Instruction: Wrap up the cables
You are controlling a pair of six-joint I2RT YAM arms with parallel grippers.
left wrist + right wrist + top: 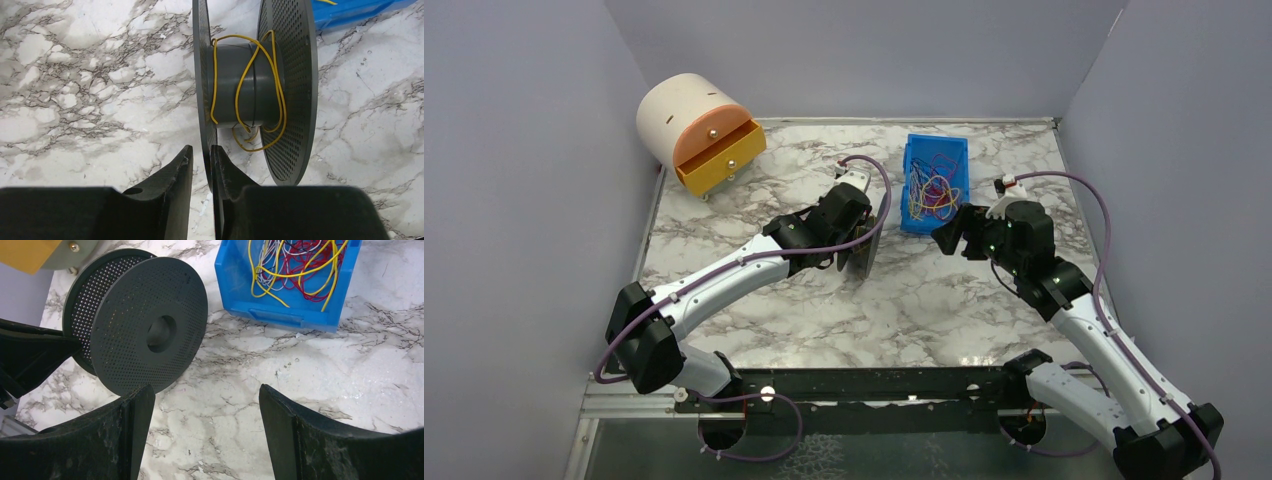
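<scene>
The left gripper (202,150) straddles the near flange of the black spool (235,85); a sliver of gap seems to show, so I cannot tell whether it grips. One yellow cable (214,85) loops loosely round the hub. The other cables (295,270) lie tangled in the blue bin (280,315). The right gripper (205,390) hangs wide apart and empty over the marble table (350,370).

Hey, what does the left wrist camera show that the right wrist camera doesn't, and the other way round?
Only left wrist: a yellow cable looped loosely around the hub of the spool, and how the fingers of the left gripper straddle one flange. Only right wrist: the right gripper, open and empty, the tangle of cables inside the blue bin, and the spool's outer face with its centre hole. Both: the spool, the blue bin and the marble table.
</scene>
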